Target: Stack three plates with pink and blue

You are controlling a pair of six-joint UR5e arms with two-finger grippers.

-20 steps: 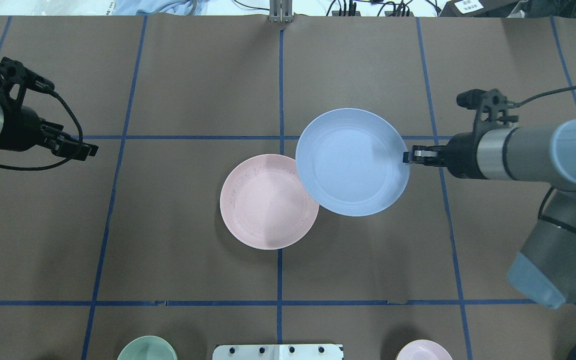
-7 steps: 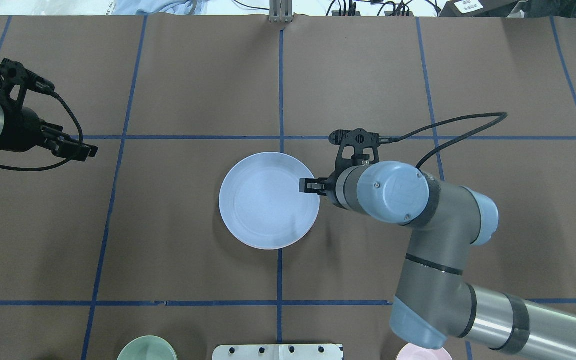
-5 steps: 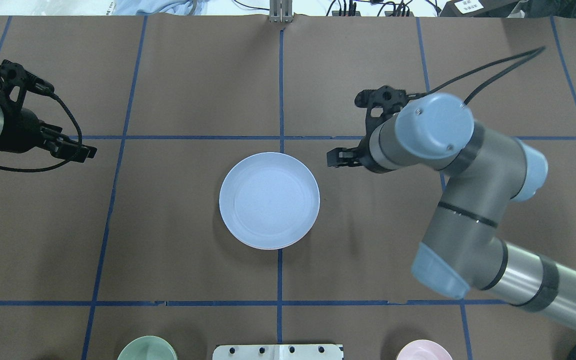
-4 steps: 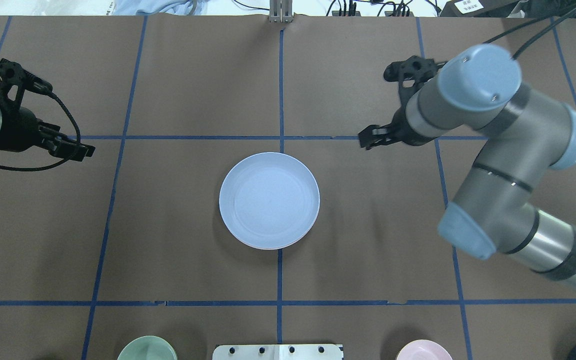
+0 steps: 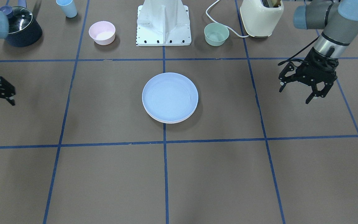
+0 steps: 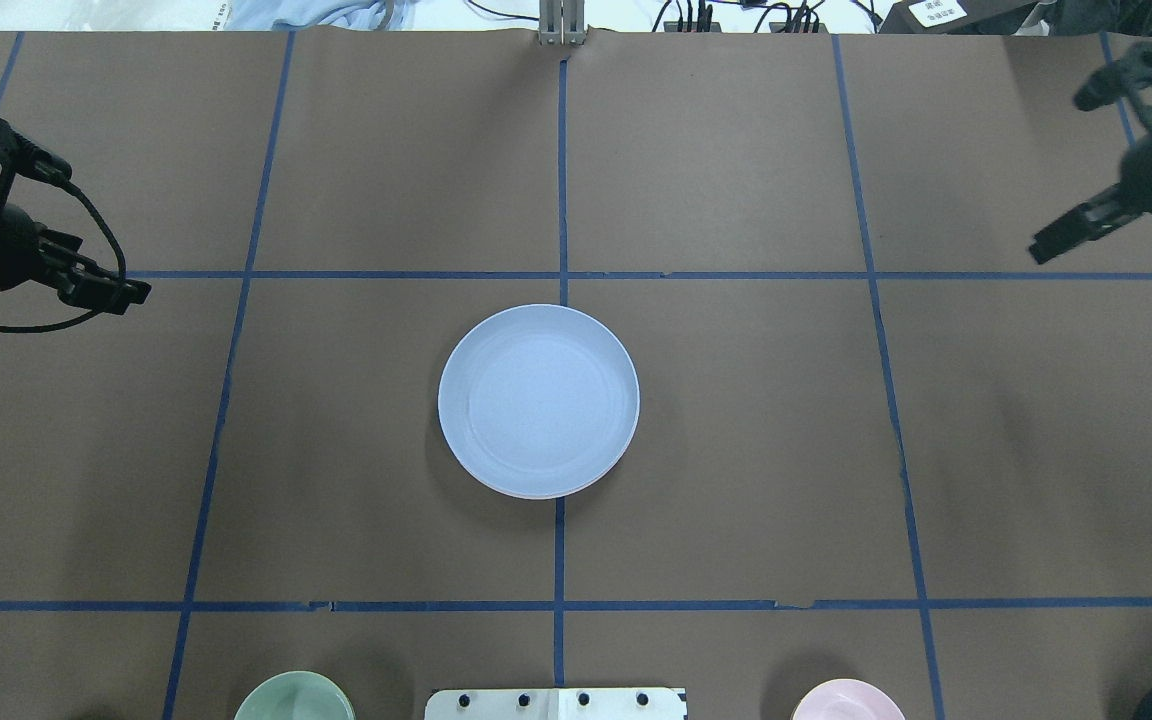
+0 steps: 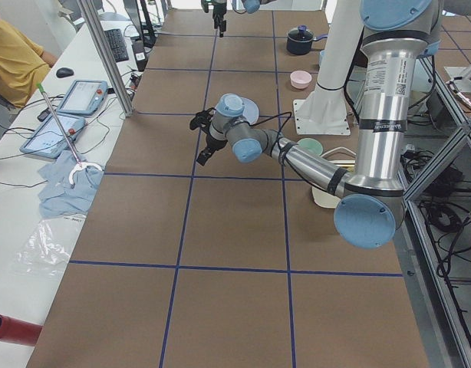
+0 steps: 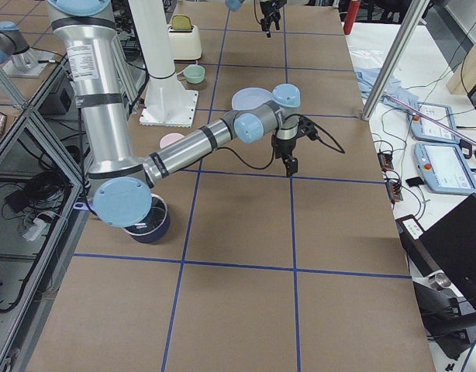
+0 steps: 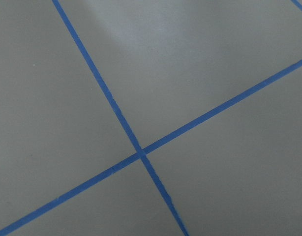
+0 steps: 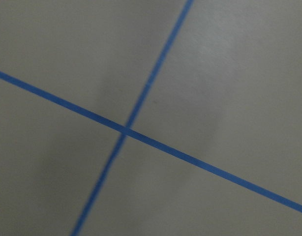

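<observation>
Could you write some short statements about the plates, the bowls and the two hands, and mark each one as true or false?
1. The light blue plate lies on top of the stack. True.
2. The left hand grips that plate's rim. False: it hangs open and empty, well apart from the plate.
3. In the front-facing view, rims of lower plates show under the blue one. True.
4. The pink bowl sits inside the green bowl. False: they stand apart, on either side of the white base.
5. The right hand hovers above the stack. False: it is far off to the side.
</observation>
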